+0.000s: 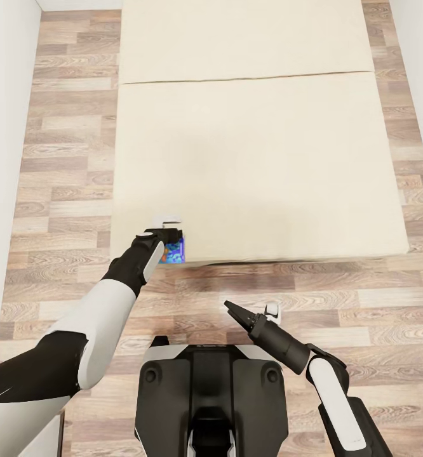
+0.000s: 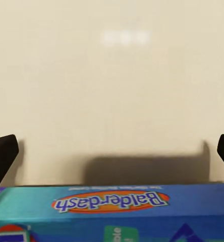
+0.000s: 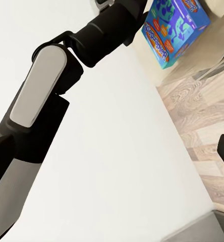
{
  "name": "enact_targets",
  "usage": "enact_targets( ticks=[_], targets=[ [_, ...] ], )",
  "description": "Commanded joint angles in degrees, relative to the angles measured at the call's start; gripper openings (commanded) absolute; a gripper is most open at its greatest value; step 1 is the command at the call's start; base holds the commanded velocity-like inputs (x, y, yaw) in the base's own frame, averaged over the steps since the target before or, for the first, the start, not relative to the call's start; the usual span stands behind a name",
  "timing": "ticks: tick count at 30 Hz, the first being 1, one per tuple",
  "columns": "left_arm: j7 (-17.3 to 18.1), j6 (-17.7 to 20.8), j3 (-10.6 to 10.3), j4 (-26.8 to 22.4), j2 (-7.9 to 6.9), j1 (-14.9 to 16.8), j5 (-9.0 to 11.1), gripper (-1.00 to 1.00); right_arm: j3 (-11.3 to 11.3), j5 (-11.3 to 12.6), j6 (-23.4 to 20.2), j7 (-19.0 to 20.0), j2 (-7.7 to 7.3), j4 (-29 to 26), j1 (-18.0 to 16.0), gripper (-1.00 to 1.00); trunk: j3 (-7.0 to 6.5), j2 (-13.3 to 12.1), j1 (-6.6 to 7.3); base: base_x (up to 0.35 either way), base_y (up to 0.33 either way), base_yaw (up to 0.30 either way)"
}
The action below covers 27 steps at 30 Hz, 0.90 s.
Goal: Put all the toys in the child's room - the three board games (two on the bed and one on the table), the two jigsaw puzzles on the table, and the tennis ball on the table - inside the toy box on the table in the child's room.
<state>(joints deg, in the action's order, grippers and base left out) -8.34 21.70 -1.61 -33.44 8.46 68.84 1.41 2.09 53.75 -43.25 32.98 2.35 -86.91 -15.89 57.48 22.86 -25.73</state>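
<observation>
A blue board game (image 1: pixel 174 249) with orange-yellow cover art hangs at the near left corner of the beige bed (image 1: pixel 256 158). My left gripper (image 1: pixel 168 235) is shut on it. In the left wrist view the box (image 2: pixel 112 212) lies across the base of the two dark fingers (image 2: pixel 2 154), with the mattress (image 2: pixel 112 75) beyond. The right wrist view catches the same box (image 3: pixel 175 30) tilted in the air at the tip of my left gripper. My right gripper (image 1: pixel 249 312) hovers open over the floor in front of the bed, holding nothing.
Wood-plank floor (image 1: pixel 65 158) runs along both sides of the bed and in front of it. A white wall (image 1: pixel 2 127) stands close on the left. My dark base (image 1: pixel 208 393) sits just short of the bed's near edge.
</observation>
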Motion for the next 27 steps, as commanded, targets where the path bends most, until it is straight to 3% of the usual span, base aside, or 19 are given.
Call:
enact_targets(
  ticks=[1,27],
  targets=[
    [-0.38,0.45,-0.08,0.57,-0.02,-0.02,0.79,1.00,-0.06,0.21,-0.36,-0.02,0.03,-0.02,-0.01,1.00,0.06,0.06,-0.05,-0.018,0.000,0.000],
    [-0.54,0.36,-0.14,0.54,-0.02,-0.05,0.79,1.00,-0.07,0.21,-0.43,0.07,0.03,-0.08,-0.01,1.00,0.06,0.06,-0.05,-0.047,0.000,0.000]
  ],
)
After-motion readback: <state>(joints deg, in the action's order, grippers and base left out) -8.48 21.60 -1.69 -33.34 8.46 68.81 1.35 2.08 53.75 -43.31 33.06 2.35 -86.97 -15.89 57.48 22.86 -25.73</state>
